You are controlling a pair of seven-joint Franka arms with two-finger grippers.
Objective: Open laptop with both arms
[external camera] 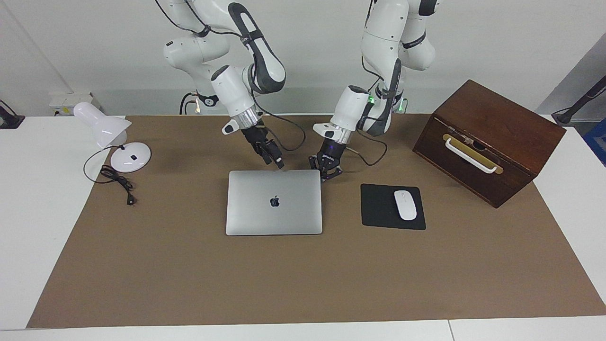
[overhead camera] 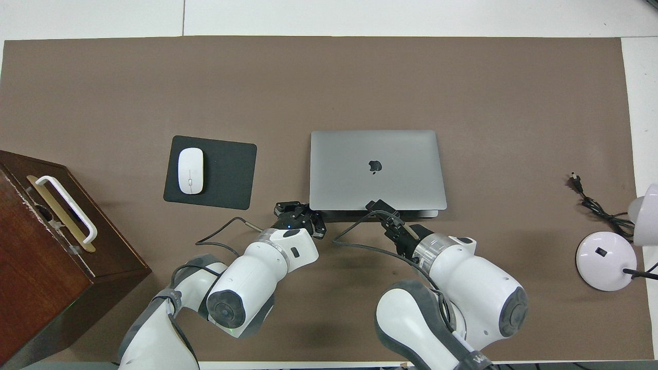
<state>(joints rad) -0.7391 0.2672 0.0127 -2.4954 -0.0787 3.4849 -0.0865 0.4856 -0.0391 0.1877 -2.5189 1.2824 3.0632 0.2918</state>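
The silver-grey laptop lies closed and flat on the brown mat, its apple logo facing up. My right gripper points steeply down at the middle of the laptop's edge nearest the robots, fingertips wide apart and empty, tip at the lid's rim. My left gripper sits low, shut and holding nothing, just off the laptop's corner nearest the robots toward the left arm's end. Whether either tip touches the laptop is not visible.
A black mouse pad with a white mouse lies beside the laptop toward the left arm's end, with a brown wooden box past it. A white desk lamp and its cable stand at the right arm's end.
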